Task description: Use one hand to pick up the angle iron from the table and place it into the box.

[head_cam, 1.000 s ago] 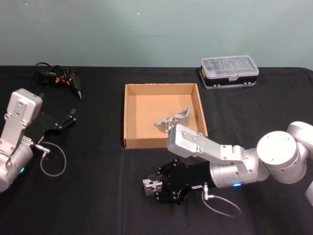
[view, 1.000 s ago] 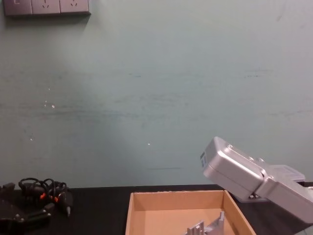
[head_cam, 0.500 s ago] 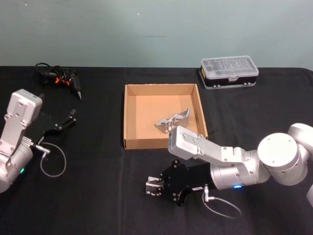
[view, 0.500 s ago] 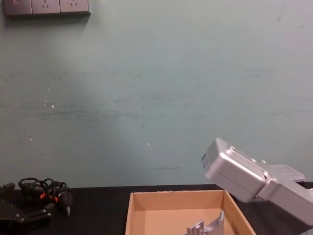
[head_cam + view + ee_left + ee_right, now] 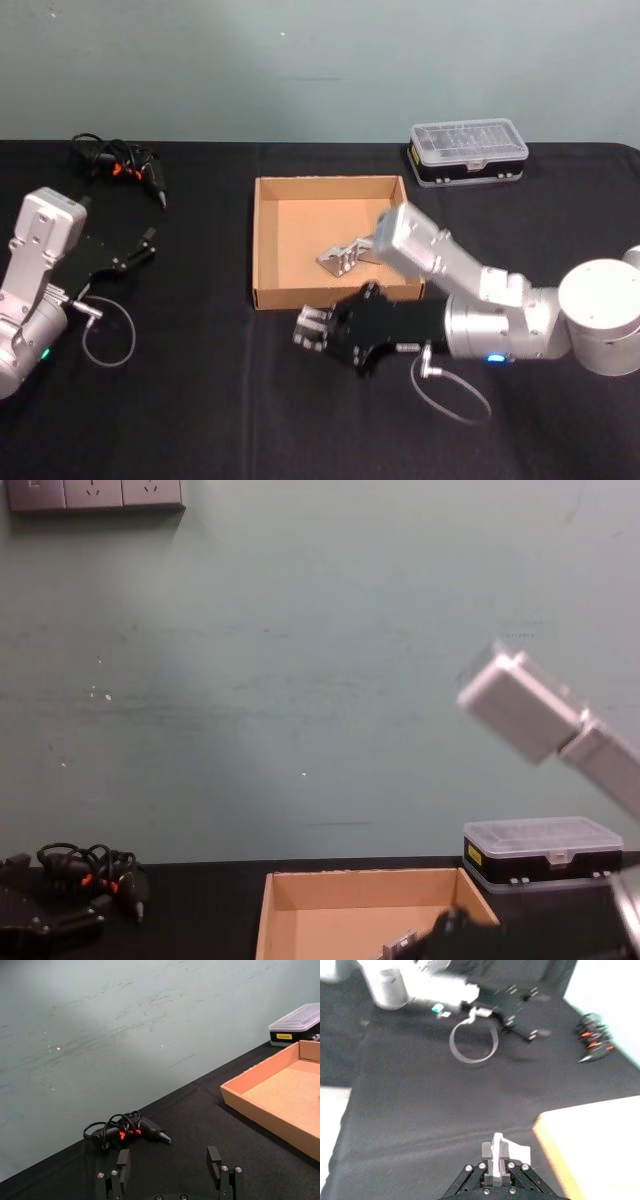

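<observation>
Since a second ago, right claw lifted off the black desk, clenched on a small silver angle iron, just short of the tan cardboard box. Left claw parked, fingers spread.

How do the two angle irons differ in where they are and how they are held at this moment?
One angle iron lies loose on the floor of the cardboard box; the other angle iron is clamped in the right gripper, outside the box near its front wall. Both are bare silver metal.
</observation>
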Motion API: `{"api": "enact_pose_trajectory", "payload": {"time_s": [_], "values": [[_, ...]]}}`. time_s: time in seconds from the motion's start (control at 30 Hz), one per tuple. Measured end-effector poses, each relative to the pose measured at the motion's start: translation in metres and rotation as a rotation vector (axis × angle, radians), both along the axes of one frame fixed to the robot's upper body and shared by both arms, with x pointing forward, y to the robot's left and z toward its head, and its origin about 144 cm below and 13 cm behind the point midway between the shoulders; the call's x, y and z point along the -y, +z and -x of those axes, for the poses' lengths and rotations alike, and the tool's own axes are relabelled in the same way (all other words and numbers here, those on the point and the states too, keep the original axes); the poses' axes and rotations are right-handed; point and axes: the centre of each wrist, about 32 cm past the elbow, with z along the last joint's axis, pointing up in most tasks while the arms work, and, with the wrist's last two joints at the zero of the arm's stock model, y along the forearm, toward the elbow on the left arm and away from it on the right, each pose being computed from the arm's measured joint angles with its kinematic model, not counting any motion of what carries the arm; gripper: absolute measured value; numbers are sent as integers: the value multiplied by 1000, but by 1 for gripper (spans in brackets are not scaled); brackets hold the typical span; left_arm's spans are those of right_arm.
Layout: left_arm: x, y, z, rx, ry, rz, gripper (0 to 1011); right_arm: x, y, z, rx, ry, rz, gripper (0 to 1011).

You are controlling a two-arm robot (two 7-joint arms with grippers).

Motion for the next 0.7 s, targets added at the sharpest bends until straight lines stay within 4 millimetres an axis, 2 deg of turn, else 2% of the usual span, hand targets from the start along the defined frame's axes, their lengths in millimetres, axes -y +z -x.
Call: {"api": "enact_pose_trajectory", "payload": {"time_s": [0.4, 0.7], "values": [[0, 0, 0, 0, 0, 0, 1000, 8, 17, -3, 68, -203, -117, 79], [0, 0, 0, 0, 0, 0, 1000, -4, 13, -20, 72, -322, -144, 79]]}}
